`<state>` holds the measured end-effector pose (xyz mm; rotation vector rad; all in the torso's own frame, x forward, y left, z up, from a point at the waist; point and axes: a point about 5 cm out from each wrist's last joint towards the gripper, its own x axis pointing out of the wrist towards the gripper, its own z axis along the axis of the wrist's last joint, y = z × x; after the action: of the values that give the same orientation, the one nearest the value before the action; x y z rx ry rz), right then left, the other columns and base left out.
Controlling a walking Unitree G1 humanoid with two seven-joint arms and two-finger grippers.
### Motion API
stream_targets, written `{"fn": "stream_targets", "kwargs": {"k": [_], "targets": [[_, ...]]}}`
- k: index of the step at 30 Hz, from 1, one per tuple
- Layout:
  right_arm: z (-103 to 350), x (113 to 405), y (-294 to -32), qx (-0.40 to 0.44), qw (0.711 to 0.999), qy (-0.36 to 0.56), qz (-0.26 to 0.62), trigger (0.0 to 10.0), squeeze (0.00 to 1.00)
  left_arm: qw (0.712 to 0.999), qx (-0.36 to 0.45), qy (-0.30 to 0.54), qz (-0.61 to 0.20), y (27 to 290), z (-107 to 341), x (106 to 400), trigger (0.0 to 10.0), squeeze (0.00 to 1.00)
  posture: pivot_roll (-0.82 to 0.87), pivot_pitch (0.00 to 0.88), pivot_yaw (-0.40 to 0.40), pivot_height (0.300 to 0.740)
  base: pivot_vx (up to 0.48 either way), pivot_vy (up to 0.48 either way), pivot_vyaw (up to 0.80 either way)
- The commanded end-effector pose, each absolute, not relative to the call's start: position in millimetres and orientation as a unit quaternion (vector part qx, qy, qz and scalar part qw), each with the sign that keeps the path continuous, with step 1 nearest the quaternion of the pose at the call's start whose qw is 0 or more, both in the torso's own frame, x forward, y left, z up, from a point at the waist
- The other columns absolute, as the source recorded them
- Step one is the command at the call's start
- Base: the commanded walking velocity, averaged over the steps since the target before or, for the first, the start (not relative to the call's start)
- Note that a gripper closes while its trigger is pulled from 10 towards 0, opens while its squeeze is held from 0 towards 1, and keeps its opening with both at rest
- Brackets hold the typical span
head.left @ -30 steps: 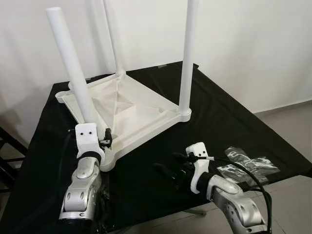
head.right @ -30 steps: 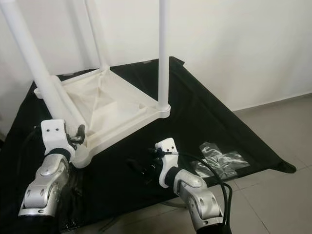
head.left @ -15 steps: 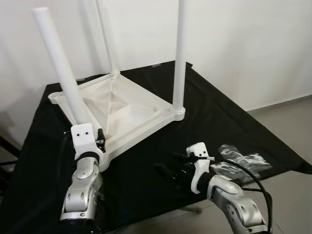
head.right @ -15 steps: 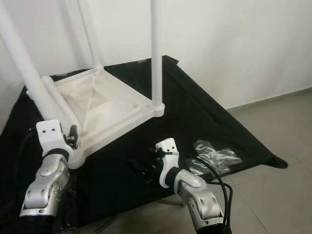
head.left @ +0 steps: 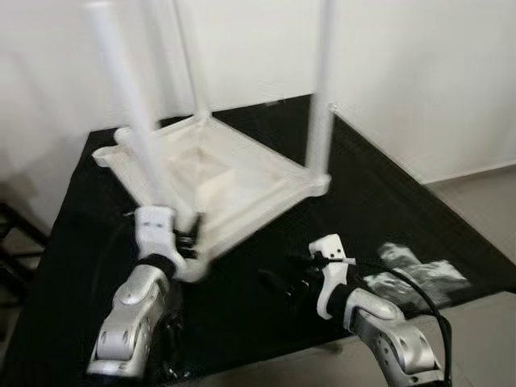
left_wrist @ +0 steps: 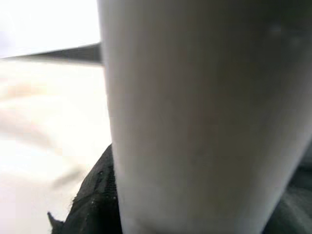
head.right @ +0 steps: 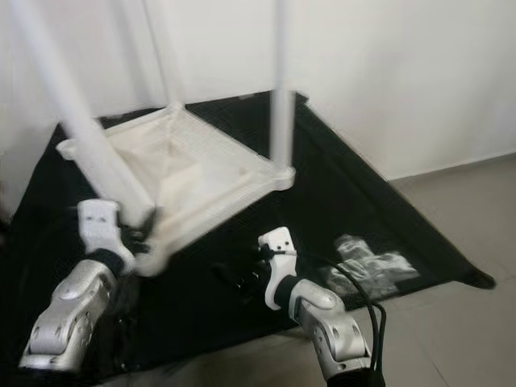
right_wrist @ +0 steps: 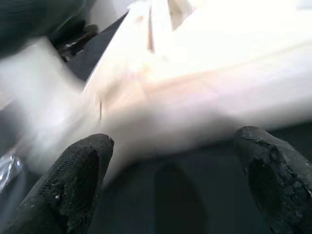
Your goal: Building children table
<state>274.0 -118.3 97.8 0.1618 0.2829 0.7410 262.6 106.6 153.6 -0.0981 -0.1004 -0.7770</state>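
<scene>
While the left gripper (head.left: 187,242) grips the near leg (head.left: 133,121) of the upturned children's table (head.left: 242,173), three legs stand fitted and the right gripper's (head.left: 278,284) fingers (right_wrist: 78,170) spread empty over the tabletop (head.left: 379,201).

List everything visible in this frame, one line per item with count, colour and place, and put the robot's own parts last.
Table top: one, white, upside down on the black cloth, underside ribs showing.
Table legs: four in view, white, three standing up from the table top's corners and one lying in the table top at left; the nearest one rises right at the left pincer.
Black cloth: one, spread under the table top.
Plastic bags: a small clear pile, on the cloth's right side near the floor edge.
Wall: white, behind the cloth.
Floor: grey tiles, at right.
Left pincer: black fingers, at the base of the nearest leg by the table top's near corner.
Right pincer: black fingers open, over the cloth, pointing toward the table top.
</scene>
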Motion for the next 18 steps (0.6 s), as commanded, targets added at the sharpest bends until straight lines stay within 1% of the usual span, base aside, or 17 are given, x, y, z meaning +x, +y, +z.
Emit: {"fn": "stream_targets", "kwargs": {"k": [1,3,7,13,15,16,17,18], "targets": [[98.0,273.8,-116.7,0.085,0.917,0.139,0.364,10.0,0.0,0.884,-0.074,-0.079,-0.454,92.1,167.8,252.0,0.0,0.0,-0.1,0.0,0.041,0.74,0.0,0.0,0.0],[97.5,273.9,-116.3,0.084,0.917,0.139,0.364,10.0,0.0,0.861,-0.066,-0.051,-0.502,84.4,157.5,247.4,0.0,0.0,-0.11,0.0,0.046,0.74,0.0,0.0,0.0],[97.3,273.7,-116.1,0.083,0.917,0.139,0.364,10.0,0.0,0.861,-0.059,-0.047,-0.503,80.0,149.6,254.2,0.0,0.0,-0.12,0.0,0.049,0.74,0.0,0.0,0.0],[97.2,273.3,-116.2,0.084,0.917,0.139,0.364,10.0,0.0,0.857,-0.051,-0.046,-0.511,79.7,144.4,255.1,0.0,0.0,-0.12,0.0,0.049,0.74,0.0,0.0,0.0],[97.3,273.0,-116.2,0.085,0.917,0.139,0.364,10.0,0.0,0.862,-0.039,-0.046,-0.504,81.4,143.6,255.5,0.0,0.0,-0.12,0.0,0.049,0.74,0.0,0.0,0.0],[97.4,273.0,-116.1,0.085,0.917,0.139,0.364,10.0,0.0,0.87,-0.031,-0.047,-0.489,83.2,143.5,258.1,0.0,0.0,-0.12,0.0,0.05,0.74,0.0,0.0,0.0],[97.4,272.9,-116.0,0.085,0.917,0.139,0.364,10.0,0.0,0.881,-0.022,-0.046,-0.47,86.1,143.4,261.7,10.0,0.0,-0.12,0.0,0.05,0.74,0.0,0.0,0.0],[97.4,272.9,-116.0,0.085,0.917,0.139,0.364,10.0,0.0,0.881,-0.022,-0.046,-0.47,86.1,143.4,261.7,10.0,0.0,-0.12,0.0,0.05,0.74,0.0,0.0,0.0]]}}
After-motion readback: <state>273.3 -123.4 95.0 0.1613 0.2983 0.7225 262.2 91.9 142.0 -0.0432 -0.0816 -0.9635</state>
